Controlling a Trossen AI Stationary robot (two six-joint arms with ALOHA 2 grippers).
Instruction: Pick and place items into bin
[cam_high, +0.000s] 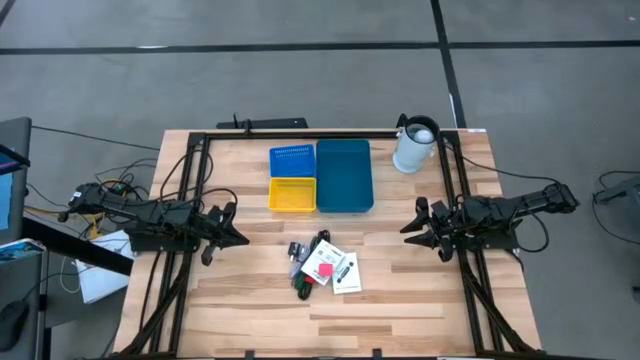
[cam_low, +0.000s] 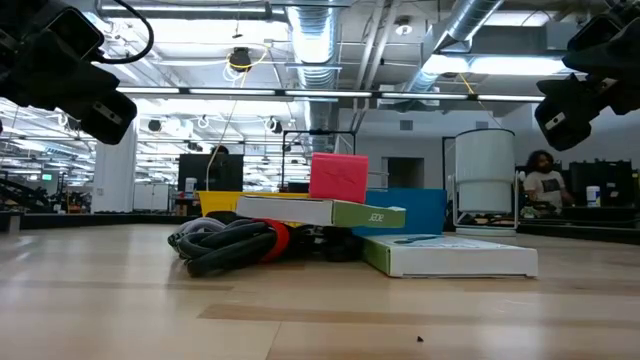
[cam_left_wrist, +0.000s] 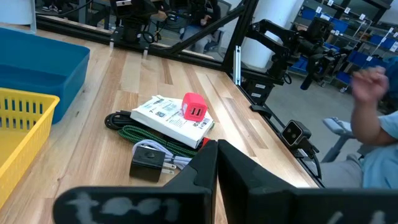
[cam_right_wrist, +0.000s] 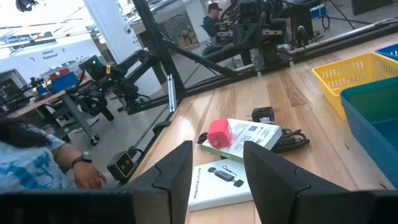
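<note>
The left gripper (cam_high: 237, 238) hung near the table's left edge, fingers pressed together and empty. The right gripper (cam_high: 410, 229), near the right edge, stood parted and empty. Both faced the items (cam_high: 322, 266), heaped toward the front edge, probably for easy reach; the bins (cam_high: 345, 176) waited at the back.

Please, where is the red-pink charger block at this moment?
In the high view the red-pink charger block is near the table's middle, below the bins, resting on a white printed box in the item pile, between the two arms.
</note>
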